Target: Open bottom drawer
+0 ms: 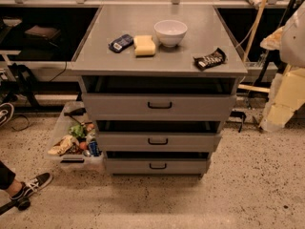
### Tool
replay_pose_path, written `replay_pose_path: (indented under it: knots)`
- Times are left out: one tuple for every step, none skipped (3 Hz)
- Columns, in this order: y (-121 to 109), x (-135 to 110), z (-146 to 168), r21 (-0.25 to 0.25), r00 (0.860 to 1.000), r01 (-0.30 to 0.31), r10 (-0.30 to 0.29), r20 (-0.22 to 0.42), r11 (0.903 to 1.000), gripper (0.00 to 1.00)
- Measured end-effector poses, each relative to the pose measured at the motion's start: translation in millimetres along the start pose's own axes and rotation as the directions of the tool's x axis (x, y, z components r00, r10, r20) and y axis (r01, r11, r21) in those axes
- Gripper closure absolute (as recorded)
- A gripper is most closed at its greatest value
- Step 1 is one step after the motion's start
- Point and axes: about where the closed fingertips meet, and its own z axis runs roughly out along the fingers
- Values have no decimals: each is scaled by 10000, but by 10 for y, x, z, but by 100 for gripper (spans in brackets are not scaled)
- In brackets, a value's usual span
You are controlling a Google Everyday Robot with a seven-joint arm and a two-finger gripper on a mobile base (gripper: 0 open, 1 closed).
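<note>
Sitting lowest, bottom drawer point(128, 166) shows a black handle point(157, 166); jaws open at the right edge of frame, wrapper point(209, 59) writing unreadable

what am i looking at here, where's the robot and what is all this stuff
This is a single picture from a fixed camera, not one mounted on the robot's arm. It looks down at the front of a grey metal cabinet on a speckled floor. The robot is a wheeled base with one arm ending in a two-finger gripper, and the gripper is at the right edge of this picture, open and holding nothing.

On the cabinet top lie a white bowl, a yellow sponge, a blue packet and a dark snack bar.

Below are three drawer fronts. The job concerns the bottom drawer, the lowest one, with a small black handle.

On the floor to the left sit a clear bin of mixed items and someone's shoe.
</note>
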Motion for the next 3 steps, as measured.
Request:
replay_pose_path:
  knots:
    - [0,0,0,0,10000,0,0,0,10000,0]
    - [52,-32,173,-181,9998,31,-27,202,9998,0]
    - [206,-125,850,-1013,9978,81,-15,655,9948,0]
